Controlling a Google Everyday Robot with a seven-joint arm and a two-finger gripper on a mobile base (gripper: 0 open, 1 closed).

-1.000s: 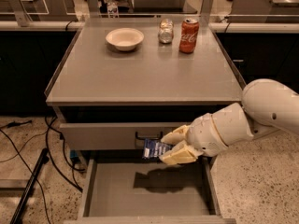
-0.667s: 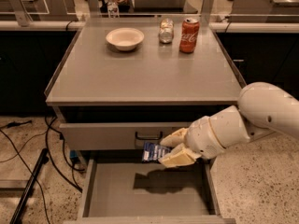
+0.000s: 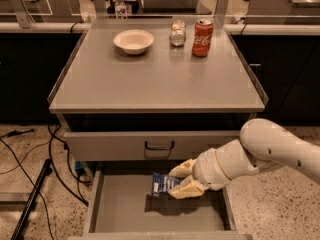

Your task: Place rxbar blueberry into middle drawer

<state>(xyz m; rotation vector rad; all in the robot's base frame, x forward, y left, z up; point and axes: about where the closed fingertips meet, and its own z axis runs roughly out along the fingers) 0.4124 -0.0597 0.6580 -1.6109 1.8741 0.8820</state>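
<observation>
My gripper (image 3: 180,179) comes in from the right on a white arm and is shut on the rxbar blueberry (image 3: 163,184), a small dark blue wrapper with white print. It holds the bar above the grey floor of the open middle drawer (image 3: 125,209), near the drawer's middle, and its shadow falls on the floor below. The drawer is pulled out under the closed drawer with the small black handle (image 3: 159,146).
On the grey cabinet top (image 3: 150,79) stand a white bowl (image 3: 133,41), a small clear jar (image 3: 177,33) and a red soda can (image 3: 202,30). Black cables (image 3: 55,164) and a dark pole (image 3: 30,204) lie on the floor at the left.
My gripper with the bar has moved lower over the open drawer. Apart from the person's hands at the back, nothing else has moved.
</observation>
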